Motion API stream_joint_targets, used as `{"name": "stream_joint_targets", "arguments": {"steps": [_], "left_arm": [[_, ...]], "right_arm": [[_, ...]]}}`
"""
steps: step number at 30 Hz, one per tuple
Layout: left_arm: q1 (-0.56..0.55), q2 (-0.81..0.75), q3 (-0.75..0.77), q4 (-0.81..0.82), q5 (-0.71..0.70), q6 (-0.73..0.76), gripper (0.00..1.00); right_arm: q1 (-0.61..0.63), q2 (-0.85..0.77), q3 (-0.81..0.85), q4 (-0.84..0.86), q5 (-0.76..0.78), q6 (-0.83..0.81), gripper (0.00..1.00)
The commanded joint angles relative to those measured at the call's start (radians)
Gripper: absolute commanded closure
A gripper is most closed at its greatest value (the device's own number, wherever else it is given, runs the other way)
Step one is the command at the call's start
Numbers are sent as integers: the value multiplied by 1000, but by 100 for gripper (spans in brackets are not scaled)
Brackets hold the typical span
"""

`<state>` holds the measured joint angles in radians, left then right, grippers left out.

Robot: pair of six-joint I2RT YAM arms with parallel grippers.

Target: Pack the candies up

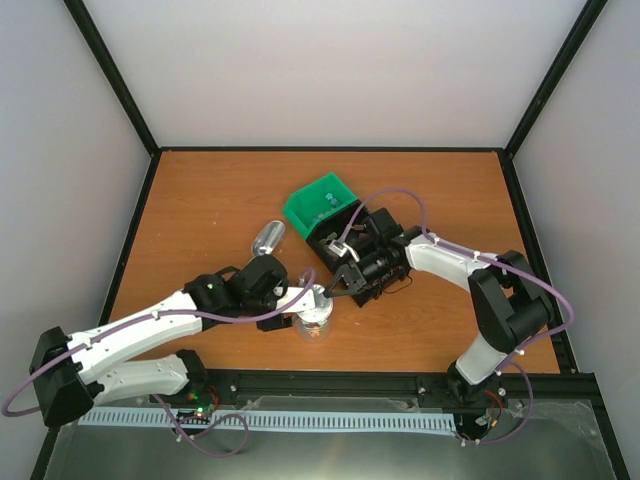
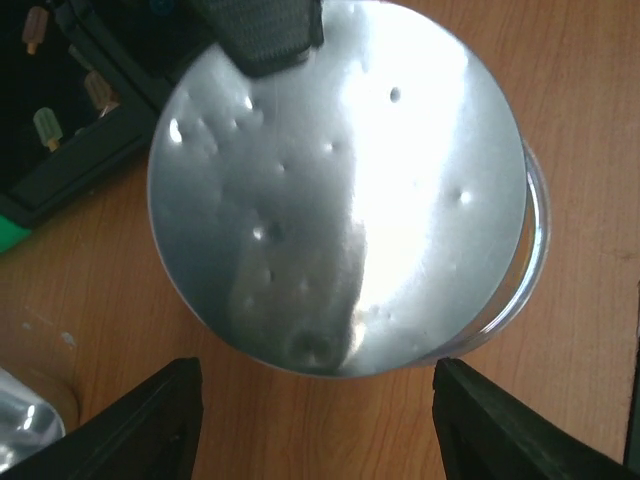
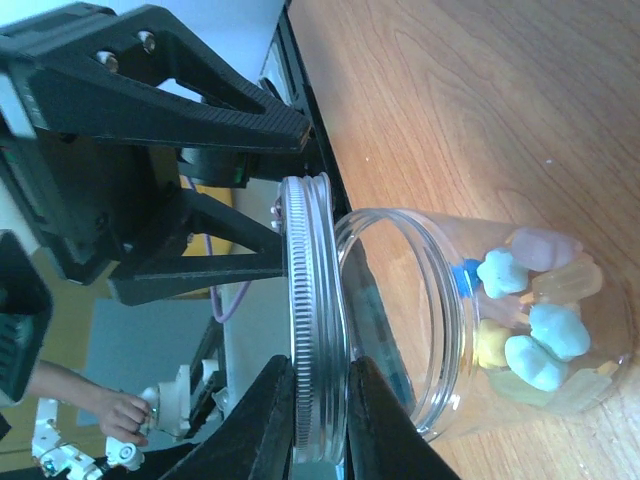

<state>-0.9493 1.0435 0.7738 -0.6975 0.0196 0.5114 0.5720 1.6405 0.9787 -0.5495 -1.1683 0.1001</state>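
Right up close we see the two dark fingers of the right end effector (image 3: 322,405) squeezed together on the edge of a shiny silver lid (image 3: 315,300). The lid sits just over the open mouth of a see-through jar (image 3: 440,400). We can see a thin gap between them, so the lid is not on yet. The jar stands on the brown bench (image 3: 480,100). Down inside the jar are the candies (image 3: 535,320), little chunky bits in blue, yellow, pink and white. They fill only the bottom part. The left end effector (image 2: 315,400) hangs above the lid with its fingers wide apart, holding nothing. Its fingers reach down near the lid's edge, but we cannot tell if they touch it. Behind the jar is a green bin (image 1: 322,203), and we can spot only a couple of tiny bits in it. A shiny metal scoop lies close by, and we cannot tell what is in it. So we think the filling part is mostly done for this jar. What is left is to put the lid flat on the mouth, turn it tight and let go. If the lid goes on crooked it may not catch, so we think it needs to be level first.
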Motion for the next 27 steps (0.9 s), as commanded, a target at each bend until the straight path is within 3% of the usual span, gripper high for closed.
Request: {"name": "stream_joint_targets", "arguments": {"steps": [1,9,16,20,27], "left_arm": [[-13,-32,39,-28,-61,-25,34],[-13,-134,33,-81,37,39,36],[-14,-120,36,-81,160,108,51],[-16,-112,33,-81,240,136,55],[-15,-95,19,-43,247,151,59]], "right_arm": [[-25,-7,24,15,-77,25,97],[18,25,17,38,-62,51,97],[21,63,19,35,-20,44,97],[21,77,33,34,-6,44,96],[21,82,49,33,-20,44,97]]}}
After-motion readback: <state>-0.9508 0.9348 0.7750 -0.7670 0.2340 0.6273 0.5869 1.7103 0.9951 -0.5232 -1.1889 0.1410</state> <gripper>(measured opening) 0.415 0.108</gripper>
